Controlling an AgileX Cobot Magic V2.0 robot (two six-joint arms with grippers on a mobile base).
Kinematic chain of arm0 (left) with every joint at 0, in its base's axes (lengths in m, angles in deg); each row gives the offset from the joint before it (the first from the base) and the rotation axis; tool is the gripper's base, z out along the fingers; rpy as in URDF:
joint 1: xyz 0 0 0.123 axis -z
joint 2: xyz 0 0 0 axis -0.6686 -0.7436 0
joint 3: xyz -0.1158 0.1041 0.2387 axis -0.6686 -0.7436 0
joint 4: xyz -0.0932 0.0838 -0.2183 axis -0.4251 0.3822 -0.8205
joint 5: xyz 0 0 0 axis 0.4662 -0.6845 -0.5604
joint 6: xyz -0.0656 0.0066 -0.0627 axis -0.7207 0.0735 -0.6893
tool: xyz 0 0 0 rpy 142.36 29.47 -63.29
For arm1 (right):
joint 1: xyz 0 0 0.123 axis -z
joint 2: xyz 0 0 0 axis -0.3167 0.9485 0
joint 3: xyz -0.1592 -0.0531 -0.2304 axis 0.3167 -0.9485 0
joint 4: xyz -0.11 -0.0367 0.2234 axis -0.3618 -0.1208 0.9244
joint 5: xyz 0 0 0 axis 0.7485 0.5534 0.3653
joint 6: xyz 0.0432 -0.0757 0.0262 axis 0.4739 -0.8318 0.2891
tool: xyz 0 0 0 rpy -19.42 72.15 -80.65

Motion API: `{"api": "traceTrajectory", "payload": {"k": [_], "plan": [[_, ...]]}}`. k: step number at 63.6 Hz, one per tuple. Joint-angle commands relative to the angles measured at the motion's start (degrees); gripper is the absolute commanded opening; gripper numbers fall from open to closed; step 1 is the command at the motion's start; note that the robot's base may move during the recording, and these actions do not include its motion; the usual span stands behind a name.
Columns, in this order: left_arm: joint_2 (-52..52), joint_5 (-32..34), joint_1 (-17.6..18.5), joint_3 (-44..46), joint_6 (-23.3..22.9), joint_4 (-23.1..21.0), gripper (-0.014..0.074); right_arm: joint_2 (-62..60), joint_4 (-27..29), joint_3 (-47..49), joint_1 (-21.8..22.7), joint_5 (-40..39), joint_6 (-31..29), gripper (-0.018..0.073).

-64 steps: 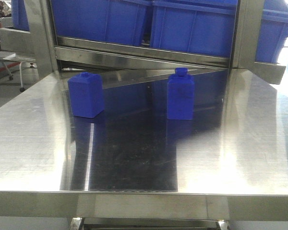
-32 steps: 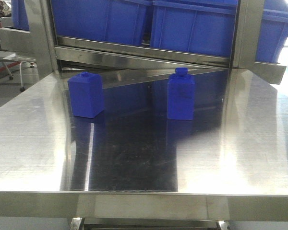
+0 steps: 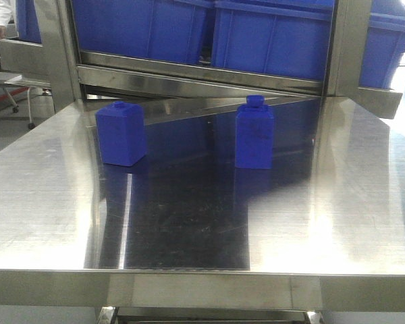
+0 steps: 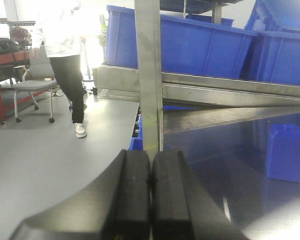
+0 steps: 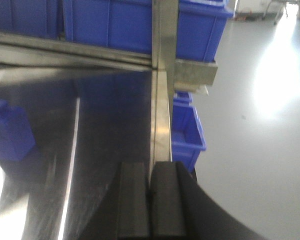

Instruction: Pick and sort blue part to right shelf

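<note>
Brushed steel forms the surface (image 3: 189,223) in the front view, bright with glare at both sides and dark in the middle. Two blue parts stand upright on its far half, well apart: the left blue part (image 3: 121,133), squat and boxy, and the right blue part (image 3: 254,133), narrower with a small cap. Behind them a metal shelf (image 3: 202,79) carries big blue bins (image 3: 273,37) between two steel posts (image 3: 347,47). Neither arm shows in this view.

From the left wrist, the left claw (image 4: 150,195) fills the bottom of the frame with its two black fingers (image 4: 132,192) pressed flat together and nothing between them. It hangs near the surface's left edge, in line with a steel post (image 4: 149,75). A blue part (image 4: 287,152) stands on the surface far to the right, apart from the claw. Beyond the edge, a person (image 4: 65,55) in a white top and dark trousers stands on the grey floor beside a chair (image 4: 32,85).

From the right wrist, the right claw (image 5: 150,200) is likewise closed tight and holds nothing, hanging over the surface's right edge. A blue part (image 5: 10,132) stands at the far left of the frame, well away from it. A small blue bin (image 5: 187,132) sits lower down, just past the edge.
</note>
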Motion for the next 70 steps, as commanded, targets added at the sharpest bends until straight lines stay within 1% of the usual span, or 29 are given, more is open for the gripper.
{"api": "traceTrajectory", "payload": {"k": [1,5,8,14,20,26,31,34,39,42,47,51,57,61,70], "plan": [[1.2,4.7,0.1,-1.3,-0.6,0.0,0.0136,4.7,-0.7,3.8,-0.1,-3.6,0.2,0.0055],[1.2,4.7,0.1,-1.3,-0.6,0.0,0.0136,7.5,-1.2,5.3,-1.1,-3.1,2.5,0.0055],[1.2,4.7,0.1,-1.3,-0.6,0.0,0.0136,9.5,-3.1,6.1,-1.9,-2.8,4.2,0.0055],[1.2,4.7,0.1,-1.3,-0.6,0.0,0.0136,13.7,-8.1,8.5,-4.9,-1.0,10.5,0.0055],[1.2,4.7,0.1,-1.3,-0.6,0.0,0.0136,18.1,-11.1,10.6,-8.0,0.2,16.8,0.0055],[1.2,4.7,0.1,-1.3,-0.6,0.0,0.0136,23.7,-12.9,12.8,-10.8,1.0,19.9,0.0060],[1.2,4.7,0.1,-1.3,-0.6,0.0,0.0136,28.2,-13.0,15.0,-12.5,1.8,20.5,0.0072],[1.2,4.7,0.1,-1.3,-0.6,0.0,0.0136,31.1,-13.0,16.1,-13.2,2.5,20.5,0.0111],[1.2,4.7,0.1,-1.3,-0.6,0.0,0.0136,35.4,-13.0,18.4,-14.5,3.7,20.5,0.0223],[1.2,4.7,0.1,-1.3,-0.6,0.0,0.0136,38.1,-13.0,20.1,-15.4,4.4,20.6,0.0326],[1.2,4.7,0.1,-1.3,-0.6,0.0,0.0136,42.4,-13.0,22.9,-17.2,5.8,21.4,0.0536],[1.2,4.7,0.1,-1.3,-0.6,0.0,0.0136,45.5,-13.0,25.2,-18.7,8.1,23.0,0.0639],[1.2,4.7,0.1,-1.3,-0.6,0.0,0.0136,50.0,-13.0,30.1,-21.2,12.7,26.0,0.0613],[1.2,4.7,0.1,-1.3,-0.6,0.0,0.0136,53.5,-12.9,34.2,-22.7,17.2,27.5,0.0613],[1.2,4.7,0.1,-1.3,-0.6,0.0,0.0136,61.8,-11.1,44.5,-24.8,29.4,28.0,0.0613]]}}
